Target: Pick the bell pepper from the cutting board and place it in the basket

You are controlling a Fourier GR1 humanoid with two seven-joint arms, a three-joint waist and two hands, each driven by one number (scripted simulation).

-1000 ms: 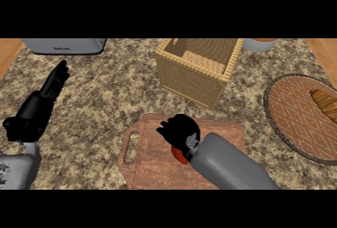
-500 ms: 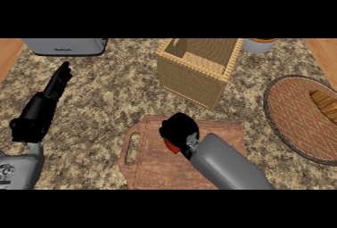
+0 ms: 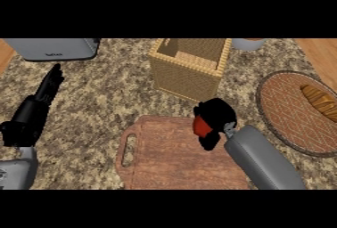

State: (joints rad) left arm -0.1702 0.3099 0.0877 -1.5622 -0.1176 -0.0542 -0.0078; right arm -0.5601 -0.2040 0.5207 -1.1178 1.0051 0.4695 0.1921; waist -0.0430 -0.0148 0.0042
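Your right robot hand [image 3: 217, 116] has its fingers curled round the red bell pepper [image 3: 201, 127], pinching it between thumb and fingers; the pepper shows only as a red patch under the black fingers, above the upper right part of the cutting board [image 3: 164, 156]; you cannot tell from this view whether it touches the board. The wicker basket [image 3: 189, 67] stands just beyond the board's far edge on the speckled worktop [image 3: 112, 102], near the hand but apart from it. Your left robot hand [image 3: 49, 84] rests at the left with its fingers straight and pressed together, holding nothing. To the right lies a round woven plate [image 3: 289, 120] with a bread loaf [image 3: 320, 100] on it; a grey toaster [image 3: 56, 48] sits at the far left.
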